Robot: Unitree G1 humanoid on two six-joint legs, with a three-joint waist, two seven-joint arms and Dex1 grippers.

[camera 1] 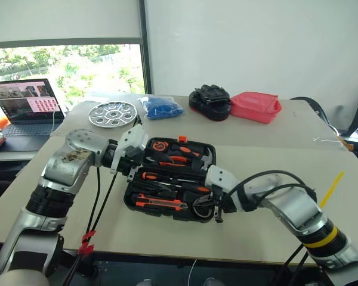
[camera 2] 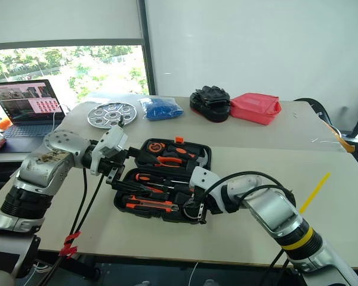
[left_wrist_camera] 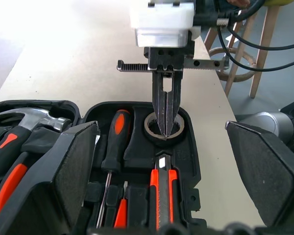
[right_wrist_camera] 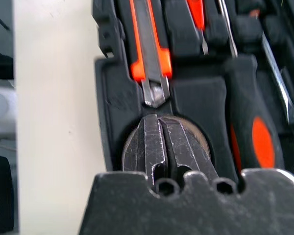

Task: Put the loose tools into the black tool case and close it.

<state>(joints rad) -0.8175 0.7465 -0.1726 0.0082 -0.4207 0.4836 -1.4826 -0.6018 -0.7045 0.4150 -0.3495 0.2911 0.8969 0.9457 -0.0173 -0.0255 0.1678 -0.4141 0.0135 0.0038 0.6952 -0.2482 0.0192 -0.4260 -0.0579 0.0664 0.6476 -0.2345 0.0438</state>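
The bench [camera 1: 286,173] carries the case [camera 1: 167,179], which lies open near its front edge with the lid tilted back toward the far side. Judging by how the tools lie, the loading looks nearly done: two screwdrivers [camera 1: 170,177], the knife [camera 1: 158,204] and a hammer sit in their slots, and a roll of black tape rests in its round pocket at the case's near right corner. What remains, as far as can be told, is to free both hands and swing the lid shut; no loose tool shows on the bench. The left hand [camera 1: 133,170] hangs at the case's left edge with its fingers spread wide and nothing between them. The right hand [left_wrist_camera: 165,120] has its fingers pressed together, tips down inside the tape roll's ring; whether they pinch it or only push on it cannot be told. The knife's tip lies just beyond those fingertips.
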